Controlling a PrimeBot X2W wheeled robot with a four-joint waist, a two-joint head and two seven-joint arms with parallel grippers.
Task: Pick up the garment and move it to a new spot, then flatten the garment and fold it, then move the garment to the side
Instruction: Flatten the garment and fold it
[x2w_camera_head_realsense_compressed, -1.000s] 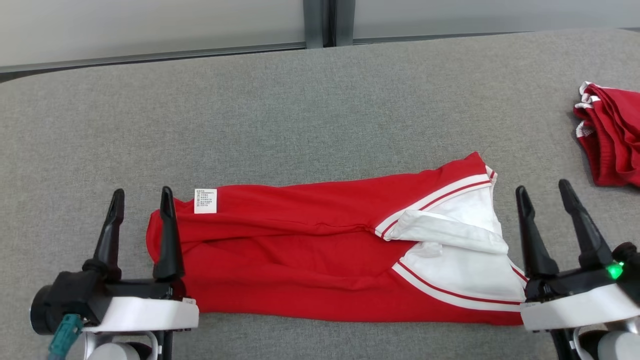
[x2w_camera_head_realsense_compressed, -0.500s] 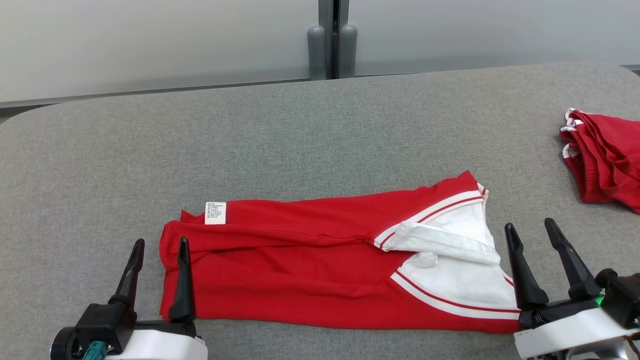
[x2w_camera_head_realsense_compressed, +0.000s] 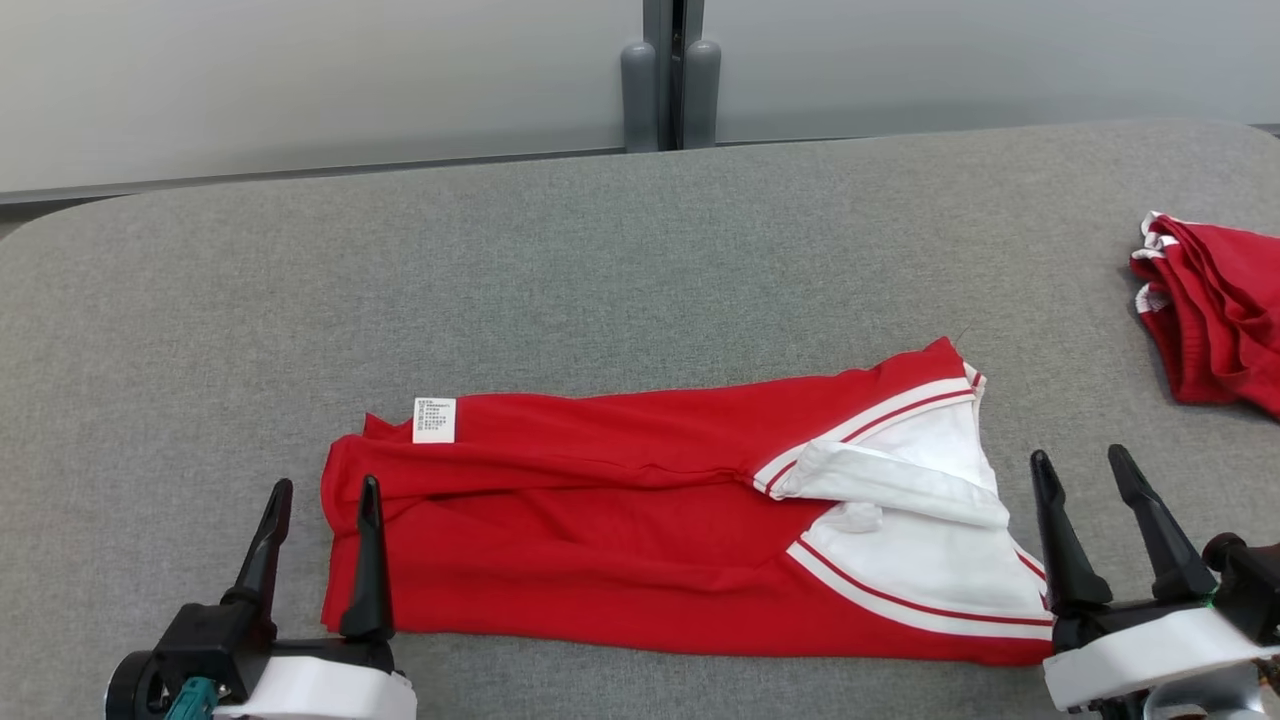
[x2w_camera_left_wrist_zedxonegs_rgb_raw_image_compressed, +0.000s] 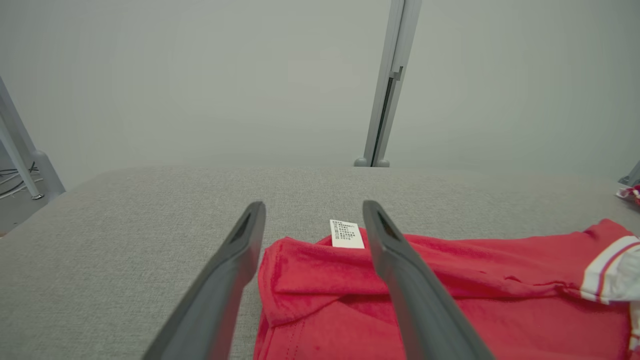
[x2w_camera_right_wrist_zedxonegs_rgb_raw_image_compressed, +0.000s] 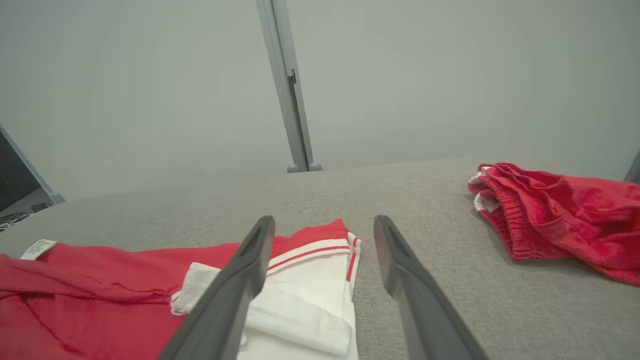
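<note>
Jaws wide, empty: left claw (x2w_camera_head_realsense_compressed: 326, 483), right claw (x2w_camera_head_realsense_compressed: 1078, 453) flank garment (x2w_camera_head_realsense_compressed: 600, 520). Risk: loose white flap (x2w_camera_head_realsense_compressed: 890, 480) may bunch when folded.

Head overhead; wrists low, forward; share garment (x2w_camera_head_realsense_compressed: 600, 550).

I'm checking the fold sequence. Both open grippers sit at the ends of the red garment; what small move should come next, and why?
Probably lower the right gripper onto the garment's right end and close. The garment lies as a long flat strip, this gripper and the left gripper stand open and empty, and the right one straddles that edge.
</note>
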